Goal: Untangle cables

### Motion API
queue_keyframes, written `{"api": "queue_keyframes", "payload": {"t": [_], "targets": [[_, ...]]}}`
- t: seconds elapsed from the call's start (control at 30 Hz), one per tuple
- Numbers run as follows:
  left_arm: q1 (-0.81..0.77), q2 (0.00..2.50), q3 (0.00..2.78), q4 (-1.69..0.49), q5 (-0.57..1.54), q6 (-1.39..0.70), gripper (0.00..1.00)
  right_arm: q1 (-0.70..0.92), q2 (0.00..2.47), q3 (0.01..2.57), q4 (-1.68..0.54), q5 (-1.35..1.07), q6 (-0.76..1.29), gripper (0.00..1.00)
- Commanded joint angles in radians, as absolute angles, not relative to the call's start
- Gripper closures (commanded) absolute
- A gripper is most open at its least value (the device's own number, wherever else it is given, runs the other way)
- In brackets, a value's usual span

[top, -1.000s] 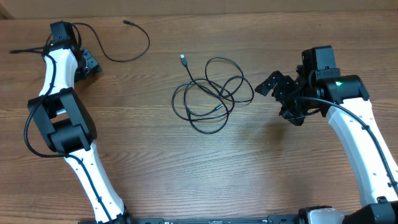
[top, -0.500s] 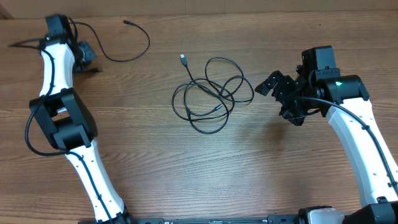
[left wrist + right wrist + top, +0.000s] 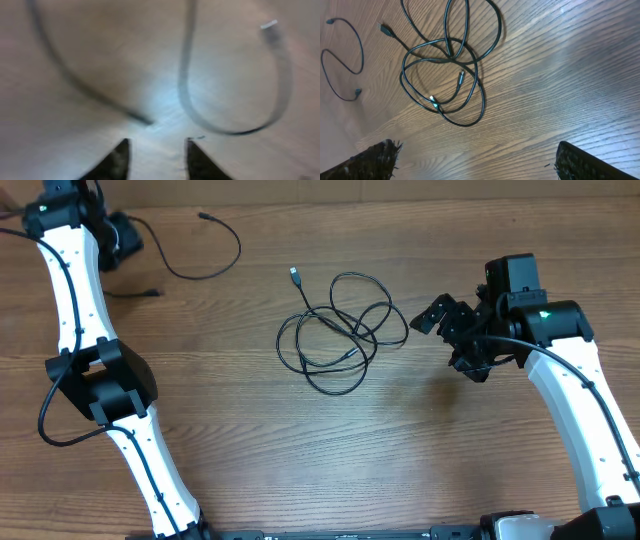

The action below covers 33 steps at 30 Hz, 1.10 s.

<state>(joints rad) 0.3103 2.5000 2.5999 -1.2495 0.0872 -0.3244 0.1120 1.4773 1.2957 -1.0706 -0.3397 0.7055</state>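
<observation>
A tangle of thin black cables (image 3: 340, 330) lies in loose loops at the table's middle, one plug end (image 3: 295, 275) sticking out at its upper left. It also shows in the right wrist view (image 3: 445, 65). A separate single cable (image 3: 190, 278) curves across the far left. It also shows in the right wrist view (image 3: 342, 65) and, blurred, in the left wrist view (image 3: 185, 90). My left gripper (image 3: 125, 240) is open and empty at the far left corner, its fingertips (image 3: 157, 150) well above the table and that cable. My right gripper (image 3: 450, 340) is wide open and empty to the right of the tangle; its fingers (image 3: 477, 160) frame bare wood.
The wooden table's far edge (image 3: 400, 202) runs along the top. Thick black cords of the left arm (image 3: 55, 410) hang beside its base at the left.
My left arm has swung up and left toward the far corner. The single cable's end, earlier at the left gripper, now lies on the table. The right arm and the tangle have not moved.
</observation>
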Motion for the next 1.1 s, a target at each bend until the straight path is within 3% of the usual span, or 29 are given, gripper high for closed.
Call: {"api": "queue_keyframes", "payload": {"t": [0.0,0.07,0.13,0.43,0.87,1.07], "targets": [[0.317,2.516,2.541,-1.296,-0.080,-0.329,0.70,0.110,1.468,1.309,-1.068,-0.333,0.698,0.00],[0.318,2.516,2.491,-1.302,-0.087,-0.328,0.78,0.110,1.468,1.309,-1.068,-0.333,0.698,0.00],[0.320,2.517,2.441,-1.299,-0.087,-0.329,0.96,0.110,1.468,1.309,-1.068,-0.333,0.698,0.00],[0.322,2.518,2.240,-1.139,-0.088,-0.311,0.96,0.110,1.468,1.309,-1.068,-0.333,0.698,0.00],[0.323,2.587,2.162,-0.995,-0.073,-0.300,0.96,0.110,1.468,1.309,-1.068,-0.333,0.698,0.00],[0.321,2.678,2.162,-0.923,0.065,-0.246,0.96,0.110,1.468,1.309,-1.068,-0.333,0.698,0.00]]}}
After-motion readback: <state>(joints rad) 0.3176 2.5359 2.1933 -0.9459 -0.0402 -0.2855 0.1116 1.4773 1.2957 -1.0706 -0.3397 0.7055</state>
